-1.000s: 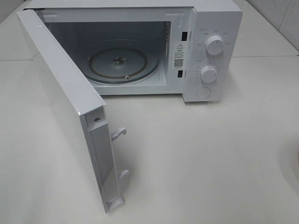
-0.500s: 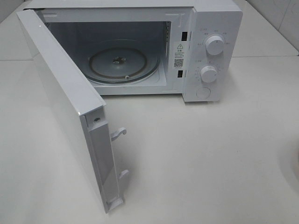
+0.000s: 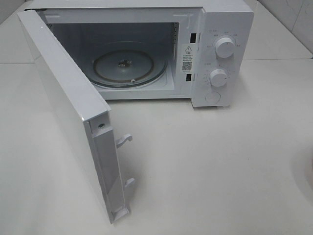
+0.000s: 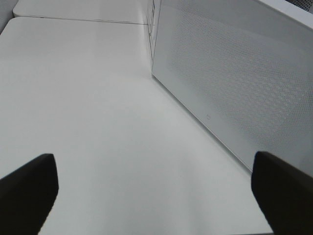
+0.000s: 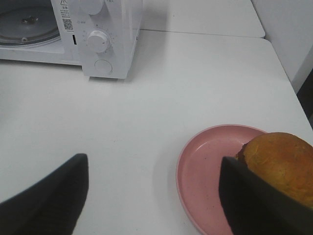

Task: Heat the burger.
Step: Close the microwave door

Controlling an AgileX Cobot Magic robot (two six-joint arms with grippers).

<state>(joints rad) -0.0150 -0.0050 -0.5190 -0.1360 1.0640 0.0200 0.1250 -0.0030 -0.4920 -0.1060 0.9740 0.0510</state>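
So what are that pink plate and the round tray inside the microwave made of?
The pink round plate looks like matte plastic or glazed ceramic: even colour, soft sheen; hard to say which. The round clear turntable tray looks like glass: see-through, glossy rim.

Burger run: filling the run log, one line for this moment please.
microwave door: open | turntable: bare | burger: on pink plate | right gripper: open, unloaded

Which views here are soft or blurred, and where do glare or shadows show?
Exterior high: even, diffuse light, a faint shadow under the open microwave door, mild sheen on the glass turntable. Left wrist: the dark fingers are out of focus at the frame edge. Right wrist: fingers blurred; the burger and pink plate are slightly soft.
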